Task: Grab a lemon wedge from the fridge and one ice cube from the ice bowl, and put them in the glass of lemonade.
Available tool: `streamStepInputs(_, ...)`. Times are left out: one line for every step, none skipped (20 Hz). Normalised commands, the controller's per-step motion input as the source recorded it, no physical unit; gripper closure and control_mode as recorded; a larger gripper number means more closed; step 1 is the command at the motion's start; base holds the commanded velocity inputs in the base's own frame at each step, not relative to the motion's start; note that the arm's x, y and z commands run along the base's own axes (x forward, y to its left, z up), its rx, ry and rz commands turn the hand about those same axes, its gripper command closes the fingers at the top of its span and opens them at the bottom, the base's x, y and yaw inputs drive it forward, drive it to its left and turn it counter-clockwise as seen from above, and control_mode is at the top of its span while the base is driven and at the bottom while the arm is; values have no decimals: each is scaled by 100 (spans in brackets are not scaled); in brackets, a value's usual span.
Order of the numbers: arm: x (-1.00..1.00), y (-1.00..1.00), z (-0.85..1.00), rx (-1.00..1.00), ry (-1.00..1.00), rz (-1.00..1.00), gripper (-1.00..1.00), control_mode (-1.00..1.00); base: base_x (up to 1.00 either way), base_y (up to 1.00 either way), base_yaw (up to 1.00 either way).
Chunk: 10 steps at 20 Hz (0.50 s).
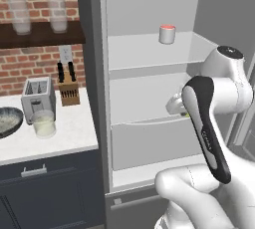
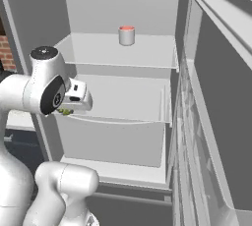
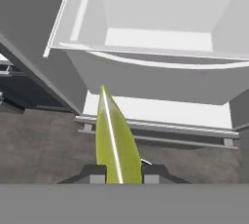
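Gripper [image 3: 119, 172] pinched on wedge [image 3: 115, 140], held just outside open fridge [image 1: 149, 98] at middle-shelf height, presumably for carrying to glass [image 1: 44, 123] left of fridge, by toaster [image 1: 38, 97].

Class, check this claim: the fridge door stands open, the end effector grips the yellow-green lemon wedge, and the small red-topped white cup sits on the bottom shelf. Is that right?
One detail is wrong. The small red-topped white cup sits on the top shelf of the tall dark grey fridge, as the right base view shows. The door is open, and the hand view shows the end effector gripping the yellow-green lemon wedge.
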Motion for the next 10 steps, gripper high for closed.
streamStepInputs(-100,0,0,0,2,-3,100,-100,0,0,0)
streamStepInputs(-100,0,0,0,0,-3,100,-100,0,0,0)
streamStepInputs(-99,0,0,0,0,-2,100,-100,0,0,0)
streamStepInputs(-77,0,0,0,0,-1,100,-100,0,0,0)
streamStepInputs(-64,0,0,0,0,-1,100,-100,0,0,0)
streamStepInputs(-61,0,-4,0,-1,-2,100,-100,0,0,0)
streamStepInputs(-70,0,0,0,0,-2,100,-100,0,0,0)
streamStepInputs(-54,0,0,0,0,0,100,-100,0,0,0)
streamStepInputs(0,0,0,0,0,0,100,-100,0,0,0)
streamStepInputs(0,0,0,0,0,0,100,-100,0,0,0)
